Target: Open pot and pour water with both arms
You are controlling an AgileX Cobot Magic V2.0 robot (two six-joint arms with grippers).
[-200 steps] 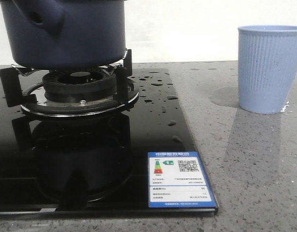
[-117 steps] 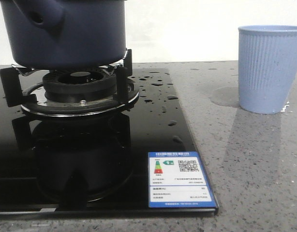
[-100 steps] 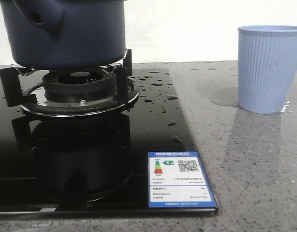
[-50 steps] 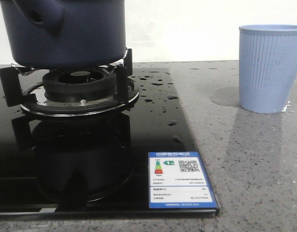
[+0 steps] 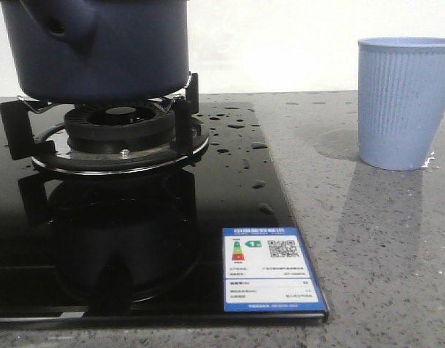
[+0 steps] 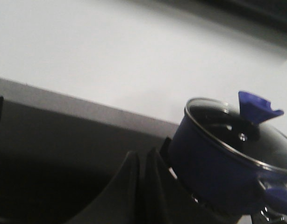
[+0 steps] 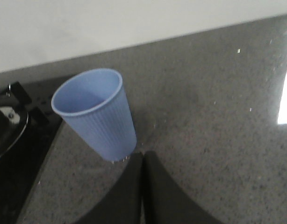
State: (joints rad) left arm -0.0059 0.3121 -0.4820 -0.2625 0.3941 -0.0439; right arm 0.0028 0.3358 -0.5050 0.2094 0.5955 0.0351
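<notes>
Pot [image 5: 99,47] rests lidded on the gas burner [image 5: 117,134]. Left end effector [image 6: 141,161] and right end effector [image 7: 142,161]: both closed, empty.

Low front view — wrists overhead

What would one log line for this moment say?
pot: on burner, glass lid on | cup: upright on counter | left end effector: shut, empty | right end effector: shut, empty

Pot [image 5: 114,54]: smooth matt navy walls; lid [image 6: 237,135] of clear glass with a metal rim. Hob [image 5: 230,196]: glossy black glass, beaded with shiny water [image 5: 237,125] drops. Cup [image 5: 405,101]: ribbed pale blue plastic, matt. Counter [image 5: 382,246]: speckled grey stone.
</notes>
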